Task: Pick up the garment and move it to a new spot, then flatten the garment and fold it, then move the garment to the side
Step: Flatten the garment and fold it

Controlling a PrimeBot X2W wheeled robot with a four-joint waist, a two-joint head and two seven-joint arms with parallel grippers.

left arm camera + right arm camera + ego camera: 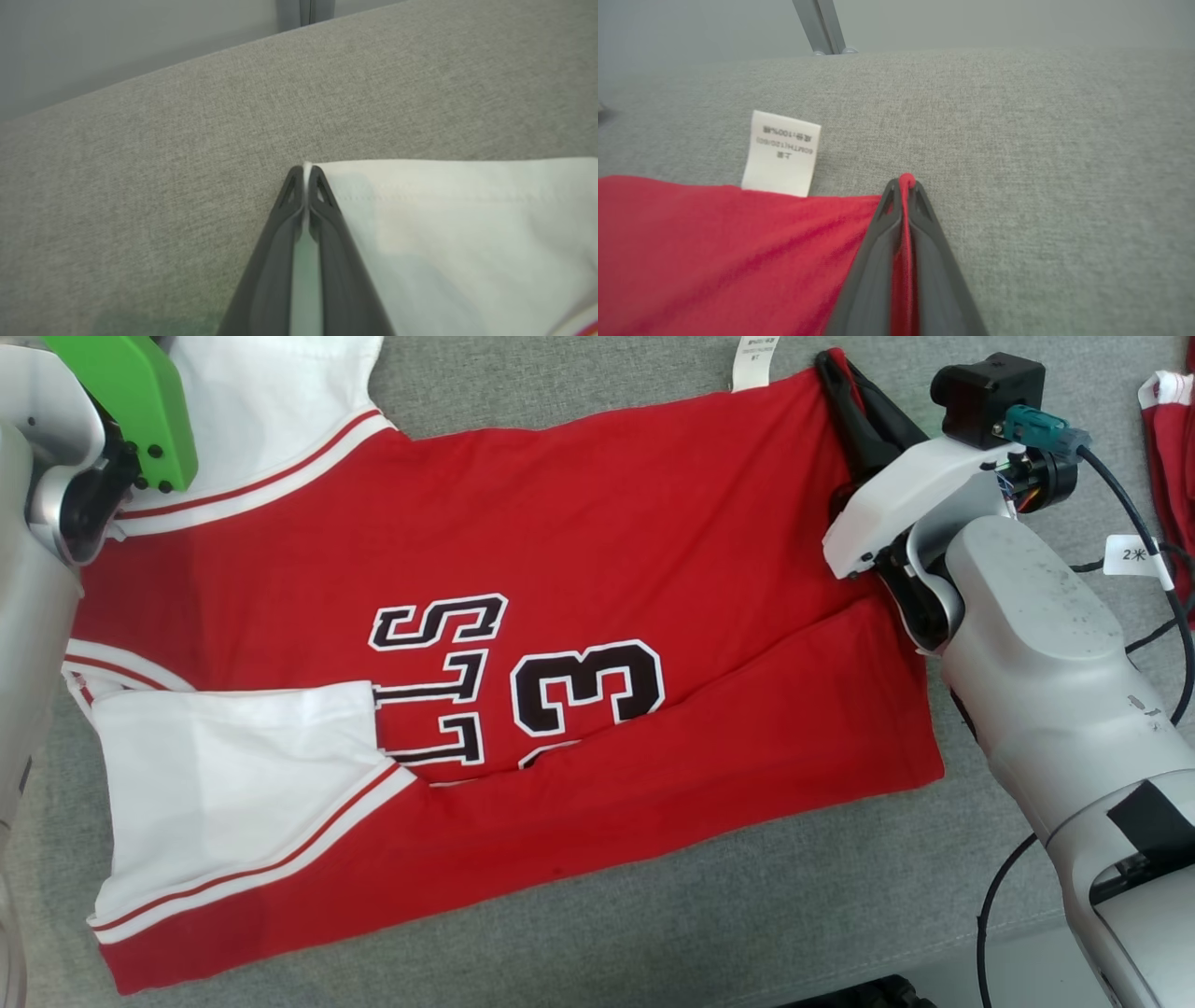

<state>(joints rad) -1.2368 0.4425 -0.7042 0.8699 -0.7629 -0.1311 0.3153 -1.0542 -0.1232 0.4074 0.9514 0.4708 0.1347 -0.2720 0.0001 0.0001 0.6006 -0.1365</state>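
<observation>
From the head, the garment [560, 523] lies flat on the grey surface [560, 933], its long axis running left to right and its near long edge folded up over the lettering. The right pincer [834, 373] sits at the far hem corner, so the cloth spreads from it toward the robot. In the left wrist view, the left pincer [306, 175] is clenched on the white sleeve's edge. In the right wrist view, the right pincer is clenched on the red hem corner, with the care label [781, 154] near it. Each arm holds its own end of the far edge, so the next fold likely draws that edge nearward.
</observation>
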